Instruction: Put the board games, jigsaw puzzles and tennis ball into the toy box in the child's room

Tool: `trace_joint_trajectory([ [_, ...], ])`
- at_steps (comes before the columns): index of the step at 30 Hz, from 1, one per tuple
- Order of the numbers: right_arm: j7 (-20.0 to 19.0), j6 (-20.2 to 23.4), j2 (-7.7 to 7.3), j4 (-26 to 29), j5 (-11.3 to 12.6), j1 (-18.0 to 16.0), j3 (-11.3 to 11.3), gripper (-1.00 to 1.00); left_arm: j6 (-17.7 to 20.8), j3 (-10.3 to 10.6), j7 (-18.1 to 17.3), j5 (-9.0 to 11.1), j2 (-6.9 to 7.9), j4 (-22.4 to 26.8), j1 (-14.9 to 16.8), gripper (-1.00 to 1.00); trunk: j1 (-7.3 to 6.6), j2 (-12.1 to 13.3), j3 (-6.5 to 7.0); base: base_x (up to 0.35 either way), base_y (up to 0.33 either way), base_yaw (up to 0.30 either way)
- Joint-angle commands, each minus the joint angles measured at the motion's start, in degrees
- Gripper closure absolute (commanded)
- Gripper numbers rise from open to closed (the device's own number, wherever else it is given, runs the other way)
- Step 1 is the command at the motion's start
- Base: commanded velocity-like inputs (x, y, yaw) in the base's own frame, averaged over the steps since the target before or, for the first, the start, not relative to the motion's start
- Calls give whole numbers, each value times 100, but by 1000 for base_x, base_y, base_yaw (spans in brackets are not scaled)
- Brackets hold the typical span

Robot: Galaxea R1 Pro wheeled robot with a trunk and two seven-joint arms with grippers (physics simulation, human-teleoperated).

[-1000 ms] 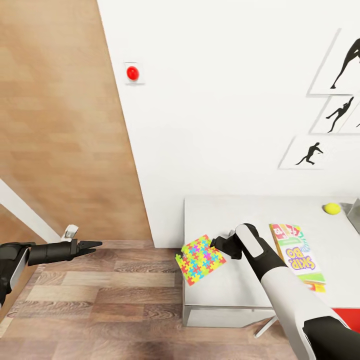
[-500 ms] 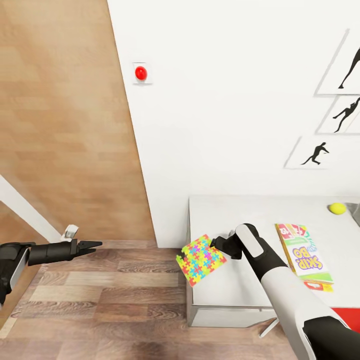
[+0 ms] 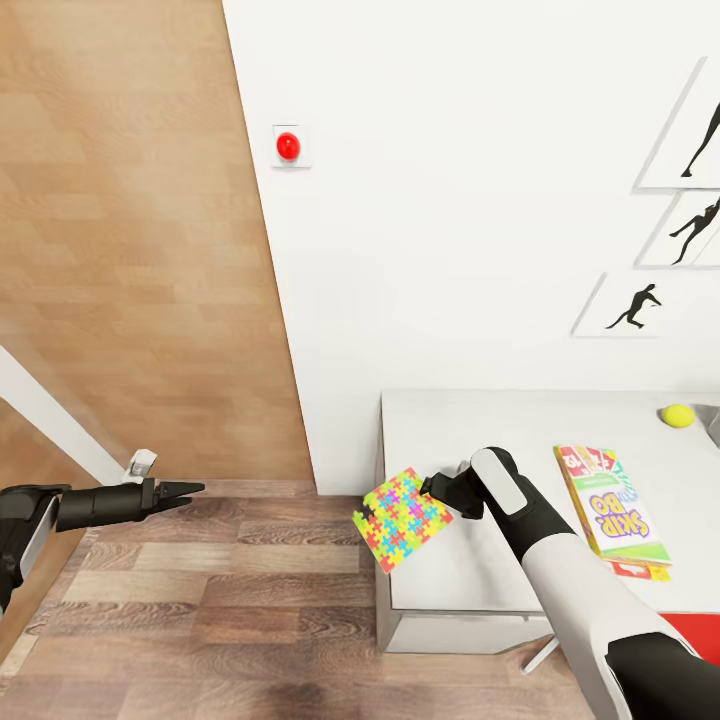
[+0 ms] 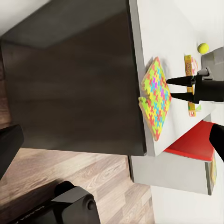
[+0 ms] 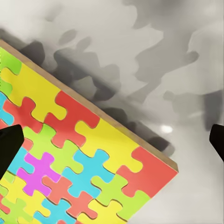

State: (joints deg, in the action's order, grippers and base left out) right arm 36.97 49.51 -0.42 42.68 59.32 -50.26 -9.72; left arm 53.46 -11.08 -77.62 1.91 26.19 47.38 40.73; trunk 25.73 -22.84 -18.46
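At the far left of the head view, the left gripper (image 3: 190, 489) reaches out level over the wood floor (image 3: 200, 610), well apart from the table. Its two dark fingers stand wide open, and nothing is between them; in the left wrist view the same gripper (image 4: 173, 88) shows its fingers wide apart, at the left and right edges of the picture.

Behind it rises a brown wood-panelled wall (image 3: 130, 230), and next to that a white wall carrying a red round button (image 3: 288, 146) on a small plate.

Further right, the jigsaw puzzle (image 3: 402, 518), a flat board of many bright colours, hangs tilted past the left edge of the white table (image 3: 470, 580), partly over the floor. The right gripper (image 3: 437, 492) meets it at its upper right corner, and the white right arm runs down from there to the lower right of the view. In the right wrist view the puzzle (image 5: 70, 158) lies close under the camera, its brown edge running diagonally, with the gripper's dark fingertips (image 5: 9, 147) at the two sides of the picture; whether the fingers actually press on the board I cannot tell from any view.

On the table to the right of the arm lies the Skip-Bo board game (image 3: 612, 510), flat, with a red item just beneath its lower end. Beyond it, near the back right, sits the yellow tennis ball (image 3: 678, 415), just beside a grey object at the picture's edge. Three silhouette pictures (image 3: 640, 305) hang on the wall above.
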Motion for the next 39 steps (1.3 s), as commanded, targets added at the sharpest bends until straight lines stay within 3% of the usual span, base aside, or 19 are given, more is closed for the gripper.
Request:
trace_joint_trajectory([
  [1,46,-2,-6,-128,107,-1,-22,-100,59,1,-14,11,1,0,5,-100,5,-8,-11,-2,4,0],
  [13,47,-3,-17,-79,112,1,-21,-100,59,1,-12,11,1,0,5,-100,5,-8,11,0,1,-9],
  [34,47,-3,-37,83,115,7,-5,-100,57,1,-8,11,1,0,5,-100,5,-8,188,0,0,-126],
  [39,34,8,-37,548,119,52,12,-100,55,1,-8,11,3,0,5,-100,5,-8,232,0,0,-133],
])
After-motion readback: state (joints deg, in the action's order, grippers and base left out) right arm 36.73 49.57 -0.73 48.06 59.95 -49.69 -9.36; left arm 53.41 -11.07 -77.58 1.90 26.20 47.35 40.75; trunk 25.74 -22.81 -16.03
